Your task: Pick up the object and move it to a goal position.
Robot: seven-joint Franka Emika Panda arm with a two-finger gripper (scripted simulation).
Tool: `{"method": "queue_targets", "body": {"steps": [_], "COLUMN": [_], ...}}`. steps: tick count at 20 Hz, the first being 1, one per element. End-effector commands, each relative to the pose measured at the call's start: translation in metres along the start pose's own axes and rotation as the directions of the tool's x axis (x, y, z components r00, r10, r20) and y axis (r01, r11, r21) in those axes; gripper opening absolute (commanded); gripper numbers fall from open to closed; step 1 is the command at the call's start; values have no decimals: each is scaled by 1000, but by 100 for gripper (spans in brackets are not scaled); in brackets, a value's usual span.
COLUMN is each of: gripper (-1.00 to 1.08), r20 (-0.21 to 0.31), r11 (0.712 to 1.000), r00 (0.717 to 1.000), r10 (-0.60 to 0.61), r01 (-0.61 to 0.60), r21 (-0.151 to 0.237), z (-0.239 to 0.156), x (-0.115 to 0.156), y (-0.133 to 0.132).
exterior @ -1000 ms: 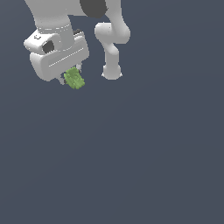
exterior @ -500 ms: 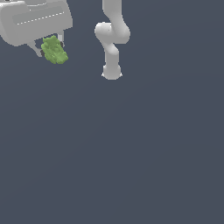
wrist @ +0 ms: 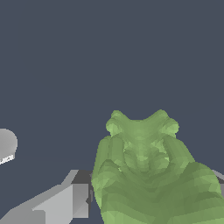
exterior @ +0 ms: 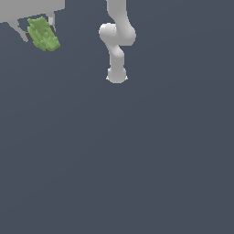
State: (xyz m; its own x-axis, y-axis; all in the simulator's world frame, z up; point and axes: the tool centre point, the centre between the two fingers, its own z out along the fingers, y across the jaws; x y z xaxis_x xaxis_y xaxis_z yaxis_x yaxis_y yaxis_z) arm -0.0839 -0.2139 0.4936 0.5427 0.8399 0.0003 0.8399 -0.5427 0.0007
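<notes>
The object [exterior: 42,34] is a small light-green lumpy thing, held between the fingers of my white gripper [exterior: 40,33] at the top of the exterior view's left. The gripper is shut on it and lifted high; most of the hand is cut off by the frame's top edge. In the wrist view the object [wrist: 146,170] fills much of the picture, with one grey finger [wrist: 65,201] showing beside it. No goal marker shows in either view.
The arm's white base and lower links [exterior: 117,50] stand at the top middle of the exterior view. A plain dark grey floor [exterior: 137,160] lies below. A pale rounded part [wrist: 6,146] sits at the wrist view's edge.
My gripper has moved up and toward the exterior view's left with the green object held in it. It now sits partly outside the frame.
</notes>
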Motion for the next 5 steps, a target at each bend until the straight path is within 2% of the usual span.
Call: {"method": "queue_targets", "body": {"steps": [1, 5], "gripper": [-100, -100], "r20": [0, 0], "r11": [1000, 1000], "r00": [1000, 1000], "r10": [0, 0], "r01": [0, 0], "r21": [1, 1], "z": [-5, -8], "x": [-2, -3], "y": [1, 2]}}
